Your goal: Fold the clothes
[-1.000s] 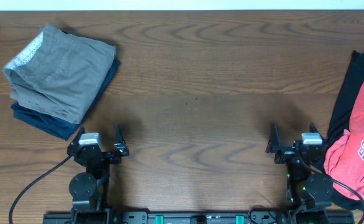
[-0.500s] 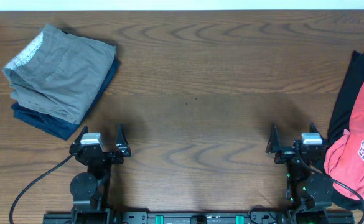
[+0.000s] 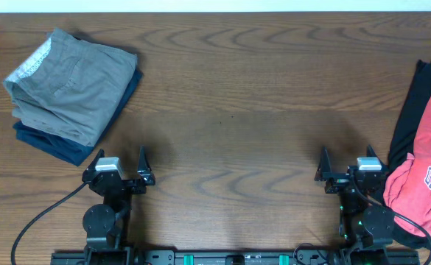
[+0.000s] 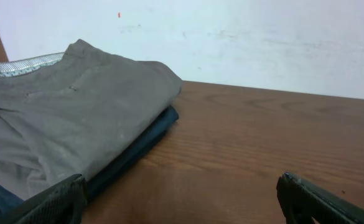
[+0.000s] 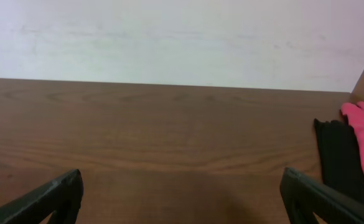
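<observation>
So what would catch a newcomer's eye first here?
First, the grey shorts, folded at the far left of the table on top of a navy garment. Next, the red shirt, heaped at the right edge over a black cloth. The left pincer and right pincer sit open and empty at the near edge.

Mostly hidden under shorts (image 3: 71, 85) is navy garment (image 3: 55, 146), while red shirt (image 3: 429, 151) and its lettering run off right edge, covering part of black garment (image 3: 410, 110).
</observation>
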